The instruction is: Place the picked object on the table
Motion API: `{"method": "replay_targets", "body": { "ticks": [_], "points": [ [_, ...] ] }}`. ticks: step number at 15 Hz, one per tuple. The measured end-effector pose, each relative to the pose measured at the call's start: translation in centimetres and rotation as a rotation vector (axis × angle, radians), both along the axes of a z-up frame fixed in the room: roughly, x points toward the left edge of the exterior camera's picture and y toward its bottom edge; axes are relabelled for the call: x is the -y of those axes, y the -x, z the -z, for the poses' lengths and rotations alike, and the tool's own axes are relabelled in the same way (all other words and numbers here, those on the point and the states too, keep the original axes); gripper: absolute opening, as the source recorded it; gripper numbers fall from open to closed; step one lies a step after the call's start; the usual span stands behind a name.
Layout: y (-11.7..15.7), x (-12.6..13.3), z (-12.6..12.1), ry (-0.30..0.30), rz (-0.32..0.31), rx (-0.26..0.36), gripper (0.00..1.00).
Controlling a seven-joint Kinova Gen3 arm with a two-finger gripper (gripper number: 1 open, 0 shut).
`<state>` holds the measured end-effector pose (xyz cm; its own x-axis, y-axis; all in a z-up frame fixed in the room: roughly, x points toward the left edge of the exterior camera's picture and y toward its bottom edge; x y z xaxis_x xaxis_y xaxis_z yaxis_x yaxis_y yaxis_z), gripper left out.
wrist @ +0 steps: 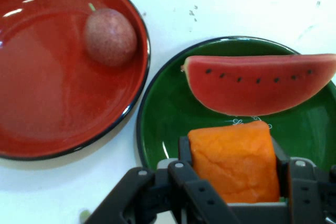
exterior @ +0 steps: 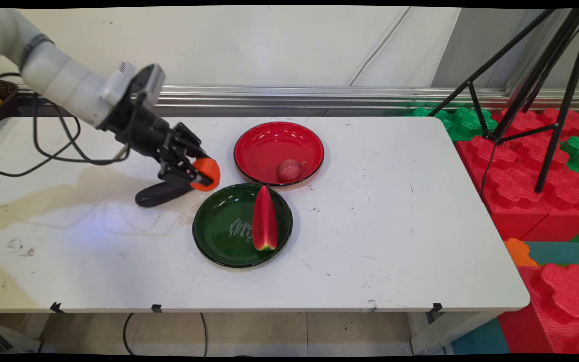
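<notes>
Gripper point(exterior: 200, 174) clamps an orange block point(wrist: 234, 161) just left of the green plate point(exterior: 214, 236); a loose grip could drop it onto the table or the plate rim

Glossy red plate point(exterior: 269, 146), green plate point(exterior: 219, 231)

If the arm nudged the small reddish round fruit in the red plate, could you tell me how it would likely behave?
The round fruit would probably roll, since it looks nearly spherical. The red plate looks glossy and dished, so the fruit would likely slide easily but stay inside the raised rim. Its speckled skin looks hard, so probably stiff, not squashy.
</notes>
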<state>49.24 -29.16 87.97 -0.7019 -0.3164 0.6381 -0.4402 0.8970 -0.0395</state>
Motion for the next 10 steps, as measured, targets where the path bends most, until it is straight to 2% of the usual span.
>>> {"method": "replay_targets", "body": {
  "ticks": [5,10],
  "points": [
    [-2.6,-0.6,-2.4,0.013,-0.05,0.009,0.0],
    [-5.1,-0.6,-3.1,0.015,-0.092,0.046,0.0]
  ]
}}
